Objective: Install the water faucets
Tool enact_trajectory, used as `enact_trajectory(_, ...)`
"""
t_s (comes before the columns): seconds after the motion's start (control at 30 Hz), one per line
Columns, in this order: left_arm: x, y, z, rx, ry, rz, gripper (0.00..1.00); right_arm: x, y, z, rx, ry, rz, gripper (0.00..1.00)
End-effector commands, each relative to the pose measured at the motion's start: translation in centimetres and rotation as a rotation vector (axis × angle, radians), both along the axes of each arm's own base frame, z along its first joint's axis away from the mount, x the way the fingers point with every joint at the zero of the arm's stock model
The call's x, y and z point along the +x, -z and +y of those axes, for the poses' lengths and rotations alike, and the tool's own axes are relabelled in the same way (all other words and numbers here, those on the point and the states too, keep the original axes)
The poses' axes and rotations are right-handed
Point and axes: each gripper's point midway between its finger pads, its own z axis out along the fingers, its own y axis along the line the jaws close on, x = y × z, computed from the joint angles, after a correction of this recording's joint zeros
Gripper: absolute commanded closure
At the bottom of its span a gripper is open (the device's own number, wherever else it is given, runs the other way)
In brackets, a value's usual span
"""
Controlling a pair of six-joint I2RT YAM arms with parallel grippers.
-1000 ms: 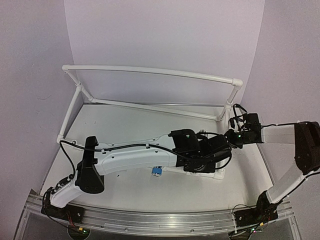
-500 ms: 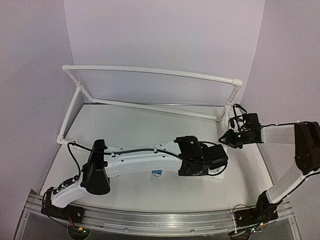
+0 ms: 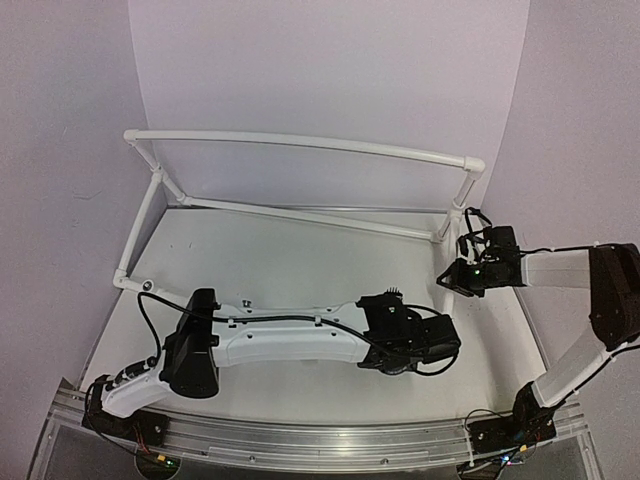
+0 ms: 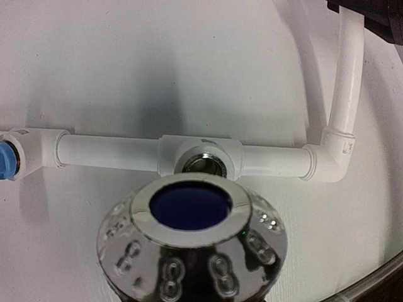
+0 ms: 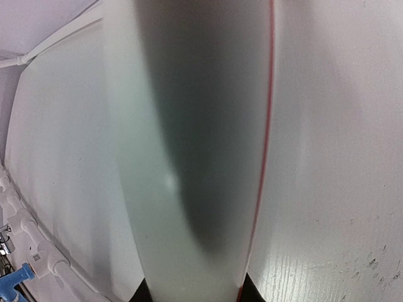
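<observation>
- The white pipe frame (image 3: 300, 140) stands on the table (image 3: 280, 250). Its near rail lies on the surface on the right side.
- The left arm (image 3: 290, 340) lies low and stretches far to the right across the table, and its wrist camera looks down on that near rail.
- The right arm (image 3: 560, 268) reaches in from the right, forearm about level. The right gripper (image 3: 452, 277) is clamped round the frame's upright pipe, which fills its wrist view as a pale blur.
- The left gripper (image 3: 442, 343) is pressed together on the chrome-headed faucet (image 4: 192, 242), though the fingers are hidden behind it.
- That faucet sits just short of the tee socket (image 4: 200, 165), not touching it. Its round face tilts up and towards the socket. The body is hidden, so its long axis cannot be followed.
- Its head is a dimpled, mirror-bright dome with a dark blue disc at the centre.
- A blue faucet (image 4: 6, 160) sits in another tee fitting along the rail, sticking out sideways from the pipe.
</observation>
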Motion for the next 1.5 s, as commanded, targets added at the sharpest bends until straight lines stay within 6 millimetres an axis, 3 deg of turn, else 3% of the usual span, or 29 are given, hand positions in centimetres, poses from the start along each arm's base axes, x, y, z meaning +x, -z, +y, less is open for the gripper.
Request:
enact_trajectory(0.0,1.0,-4.3,-1.1,-0.102,-0.015,-0.069,1.00,-3.3,-2.4,7.1,0.217,-0.190,0.085,1.00)
enact_trajectory(0.27,2.0,-4.1,-2.8,-0.122,0.037,-0.098,1.00,-3.2,-2.3,7.0,0.210,-0.187,0.088,1.00)
enact_trajectory(1.17,2.7,0.5,-1.0,-0.020,0.005,0.024,1.00,-3.2,-1.4,7.0,0.199,-0.187,0.106,1.00)
enact_trajectory(1.37,2.9,1.3,-2.2,-0.022,0.070,0.016,1.00,-3.2,-1.3,7.0,0.199,-0.188,0.109,1.00)
enact_trajectory(1.47,2.3,2.9,-3.7,-0.015,0.175,0.029,1.00,-3.2,-1.2,7.0,0.200,-0.190,0.113,1.00)
